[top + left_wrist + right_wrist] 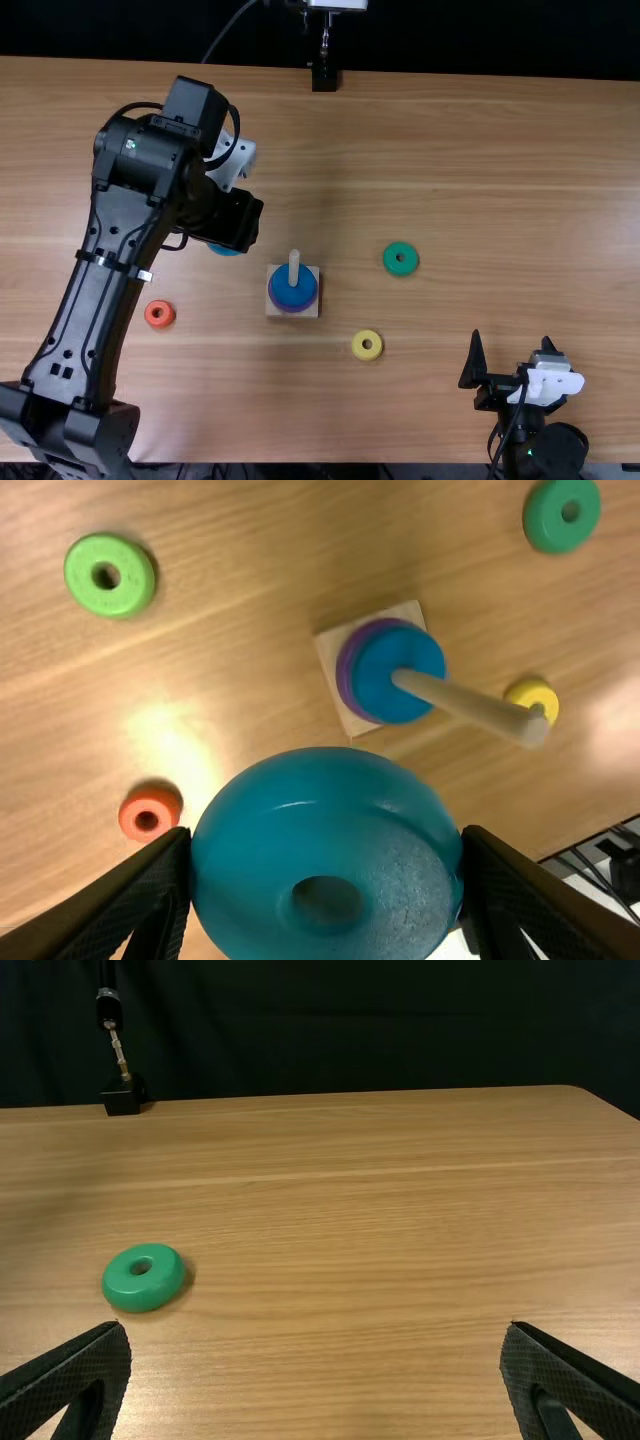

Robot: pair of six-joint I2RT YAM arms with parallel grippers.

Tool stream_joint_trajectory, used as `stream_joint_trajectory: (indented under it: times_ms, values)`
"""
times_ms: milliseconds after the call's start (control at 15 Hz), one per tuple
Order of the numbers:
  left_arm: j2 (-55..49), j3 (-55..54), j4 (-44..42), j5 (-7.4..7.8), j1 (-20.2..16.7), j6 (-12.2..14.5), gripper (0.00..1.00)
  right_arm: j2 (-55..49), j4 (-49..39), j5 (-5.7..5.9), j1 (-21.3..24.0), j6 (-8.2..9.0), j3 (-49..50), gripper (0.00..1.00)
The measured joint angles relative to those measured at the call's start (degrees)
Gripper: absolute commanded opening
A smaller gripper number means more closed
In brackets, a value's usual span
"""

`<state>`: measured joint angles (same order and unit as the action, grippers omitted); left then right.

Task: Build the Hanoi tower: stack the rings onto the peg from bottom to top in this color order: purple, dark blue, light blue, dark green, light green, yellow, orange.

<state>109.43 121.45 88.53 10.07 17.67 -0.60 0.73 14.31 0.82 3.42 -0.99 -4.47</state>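
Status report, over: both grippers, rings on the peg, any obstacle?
Left gripper holding light blue ring. Right gripper open, holding nothing. Peg: dark blue ring over purple ring. Peg tip unobstructed.

Can make out no readable text, label, brand, number or sign, whether in top view, left wrist view or right wrist view.

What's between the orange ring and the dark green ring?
The peg on its square base, with the dark blue ring over the purple ring around it, stands between them, as the top view shows.
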Motion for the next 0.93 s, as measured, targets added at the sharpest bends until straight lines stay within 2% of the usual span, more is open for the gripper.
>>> stream_joint_trajectory:
  times_ms: [200,267,400,933]
  values:
    - [0.00,0.11,0.02,-3.23,3.91,-0.28,0.00,0.00,-0.02,0.02,0.00,-0.02,-0.02,1.00]
    - [0.00,0.11,-0.07,-4.76,5.55,-0.28,0.00,0.00,-0.04,0.00,0.00,-0.04,0.00,1.00]
    - [0.00,0.11,-0.33,-6.36,7.56,-0.24,0.00,0.00,-0.04,0.02,0.00,-0.02,0.00,1.00]
    - [1.84,0.11,-1.22,-7.74,11.34,-0.31,0.00,0.00,-0.02,0.02,0.00,0.00,0.00,1.00]
